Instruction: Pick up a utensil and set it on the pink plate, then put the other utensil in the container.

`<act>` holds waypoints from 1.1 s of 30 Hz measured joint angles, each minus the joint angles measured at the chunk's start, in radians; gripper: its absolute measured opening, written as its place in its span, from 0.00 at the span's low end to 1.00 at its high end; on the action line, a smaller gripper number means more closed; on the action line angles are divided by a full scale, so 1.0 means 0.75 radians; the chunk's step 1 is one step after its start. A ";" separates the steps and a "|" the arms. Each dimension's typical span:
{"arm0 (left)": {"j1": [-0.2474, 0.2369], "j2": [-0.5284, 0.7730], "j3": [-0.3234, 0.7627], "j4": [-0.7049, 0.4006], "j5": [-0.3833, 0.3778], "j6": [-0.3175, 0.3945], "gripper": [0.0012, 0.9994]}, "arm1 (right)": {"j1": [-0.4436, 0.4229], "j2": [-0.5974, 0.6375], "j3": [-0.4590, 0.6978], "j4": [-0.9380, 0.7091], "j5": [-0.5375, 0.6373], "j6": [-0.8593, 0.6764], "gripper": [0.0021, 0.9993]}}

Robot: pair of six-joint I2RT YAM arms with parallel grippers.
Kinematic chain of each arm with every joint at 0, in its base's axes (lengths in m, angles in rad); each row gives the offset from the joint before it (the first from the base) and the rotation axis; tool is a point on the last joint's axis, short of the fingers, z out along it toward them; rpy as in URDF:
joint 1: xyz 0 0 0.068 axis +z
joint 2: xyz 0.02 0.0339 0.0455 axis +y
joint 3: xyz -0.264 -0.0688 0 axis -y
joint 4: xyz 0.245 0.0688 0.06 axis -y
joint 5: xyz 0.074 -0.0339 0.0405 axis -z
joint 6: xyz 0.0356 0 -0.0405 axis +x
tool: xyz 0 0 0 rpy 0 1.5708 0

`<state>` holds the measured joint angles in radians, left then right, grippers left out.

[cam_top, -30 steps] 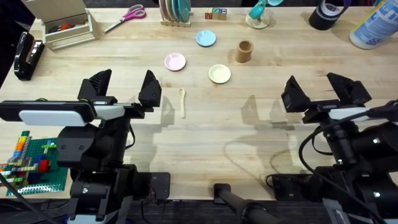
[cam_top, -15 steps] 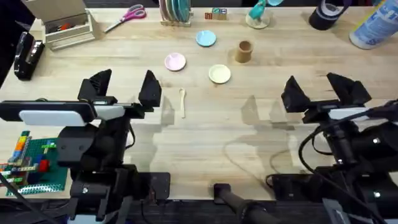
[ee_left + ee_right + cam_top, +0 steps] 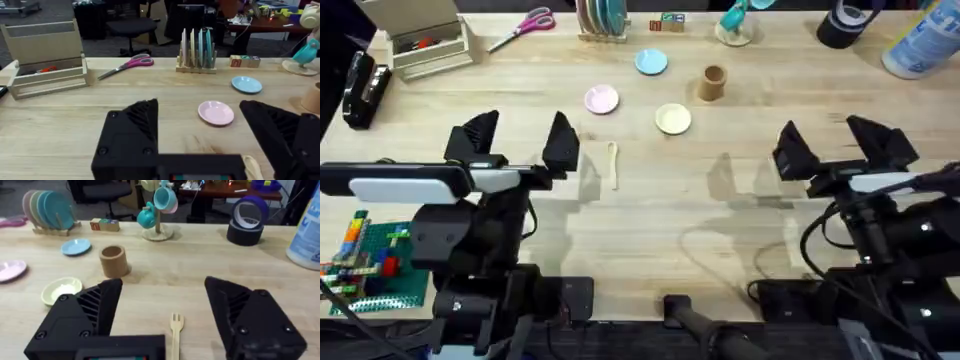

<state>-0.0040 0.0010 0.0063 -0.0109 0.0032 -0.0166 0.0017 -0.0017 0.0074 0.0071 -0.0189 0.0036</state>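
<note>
The pale wooden spoon (image 3: 613, 163) lies on the table just right of my left gripper (image 3: 520, 141), which hangs open above the wood. Its bowl end peeks in beside that gripper's finger (image 3: 252, 167). Farther back sit the pink plate (image 3: 601, 99) (image 3: 216, 112), with nothing on it, and the tan container (image 3: 713, 83) (image 3: 113, 261). My right gripper (image 3: 835, 142) (image 3: 162, 315) is open too, and the small fork (image 3: 175, 330) lies on the table between its fingers, tines pointing away. In the overhead view the fork is hidden under that gripper.
A light-blue plate (image 3: 651, 62) and a pale-yellow plate (image 3: 672, 119) sit left of the container. Along the far edge stand a wooden box (image 3: 420, 45), scissors (image 3: 523, 24), a plate rack (image 3: 602, 20), a mug tree (image 3: 735, 22) and a tape roll (image 3: 845, 25). Lego bricks (image 3: 365, 255) lie near left.
</note>
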 joint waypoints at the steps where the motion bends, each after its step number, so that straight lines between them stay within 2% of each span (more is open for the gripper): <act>1: 0.000 0.000 0.001 -0.002 0.000 0.000 0.99 | 0.000 0.000 0.002 -0.016 0.000 0.000 1.00; 4: 0.000 0.000 0.010 -0.037 0.000 0.001 0.99 | 0.000 0.001 0.043 -0.107 0.000 0.000 1.00; 8: 0.000 0.000 0.096 -0.204 0.000 0.007 0.99 | 0.000 0.002 0.177 -0.355 -0.002 0.000 1.00; 19: 0.000 0.021 0.551 -0.601 0.000 0.016 0.99 | 0.000 0.003 0.683 -0.925 -0.005 0.000 1.00; 23: 0.000 0.105 0.719 -0.746 0.000 0.023 0.99 | 0.000 0.056 0.837 -1.072 -0.005 0.000 1.00; 33: 0.000 0.490 1.194 -1.178 0.001 0.052 0.99 | 0.000 0.377 1.197 -1.391 -0.005 -0.005 1.00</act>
<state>-0.0040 0.3682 0.9019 -0.8944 0.0040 0.0225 0.0017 0.2811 0.9055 -1.0360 -0.0227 0.0000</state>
